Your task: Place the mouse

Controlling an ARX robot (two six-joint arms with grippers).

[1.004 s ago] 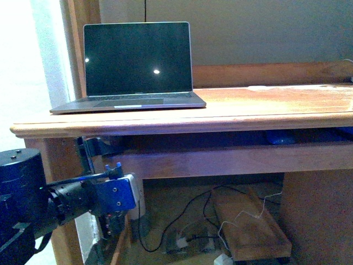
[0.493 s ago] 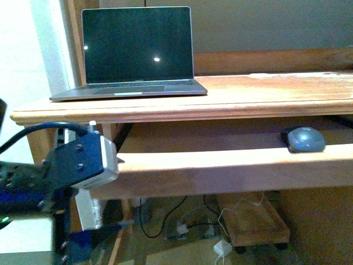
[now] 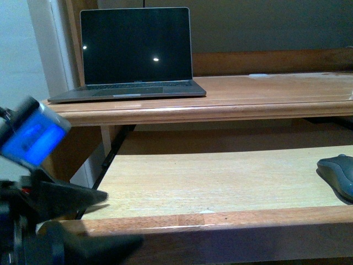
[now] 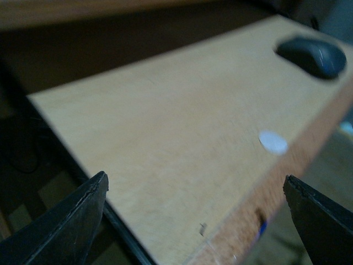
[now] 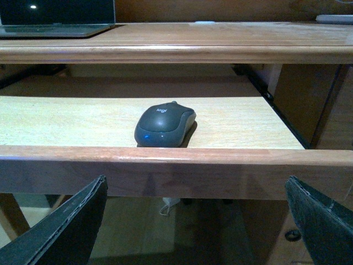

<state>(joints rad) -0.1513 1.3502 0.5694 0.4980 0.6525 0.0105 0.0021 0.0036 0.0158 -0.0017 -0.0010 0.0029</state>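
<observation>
The mouse is dark grey and domed. It lies on the pale pull-out tray under the desk, at the tray's right end. In the right wrist view the mouse sits just behind the tray's front rail. My right gripper is open and empty, in front of and below that rail. My left gripper is open with nothing between its fingers, over the tray's front left corner. The mouse lies far from it. In the front view the left gripper is a dark blur at the lower left.
An open laptop with a dark screen stands at the left of the wooden desk top. A small white spot marks the tray near its front rail. The desk's side panel closes off the right.
The tray has slid out towards me, carrying the mouse to the right edge of the front view. My left arm has shifted to the tray's front left corner.
</observation>
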